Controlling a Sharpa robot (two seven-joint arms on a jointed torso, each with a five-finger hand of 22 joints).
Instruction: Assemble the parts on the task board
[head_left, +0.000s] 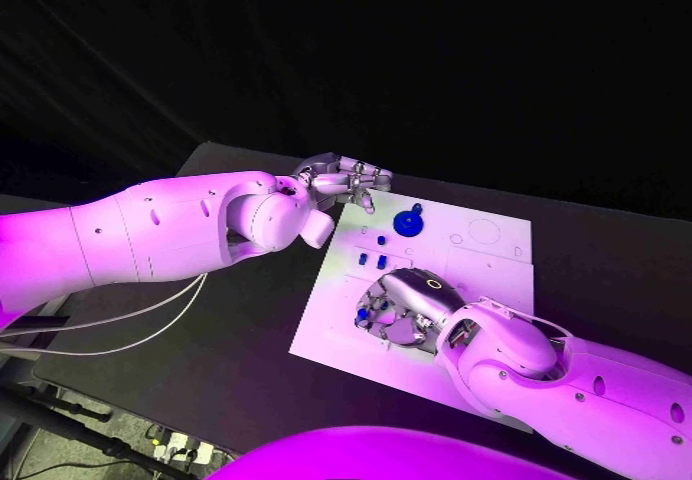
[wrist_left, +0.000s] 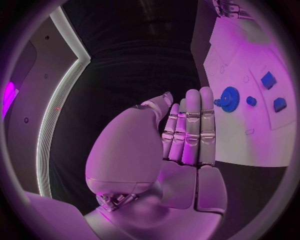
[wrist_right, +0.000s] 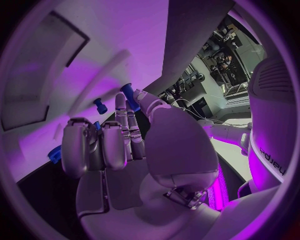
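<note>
The white task board (head_left: 483, 265) lies in the middle of the black table. A blue gear (head_left: 411, 222) stands in its far part, with small blue parts (head_left: 372, 260) just nearer; the left wrist view shows the gear (wrist_left: 230, 99) and blue blocks (wrist_left: 268, 80). My left hand (head_left: 343, 181) hovers at the board's far left corner, its fingers (wrist_left: 189, 127) straight and holding nothing. My right hand (head_left: 407, 305) hovers over the board's near left area, fingers (wrist_right: 94, 145) curled by a small blue part (head_left: 361, 315). That part is most likely gripped.
Black table (head_left: 216, 330) surrounds the board on all sides. White cables (head_left: 130, 320) run under my left arm at the table's left edge. Two blue pegs (wrist_right: 100, 105) stand on the board beyond my right hand's fingers.
</note>
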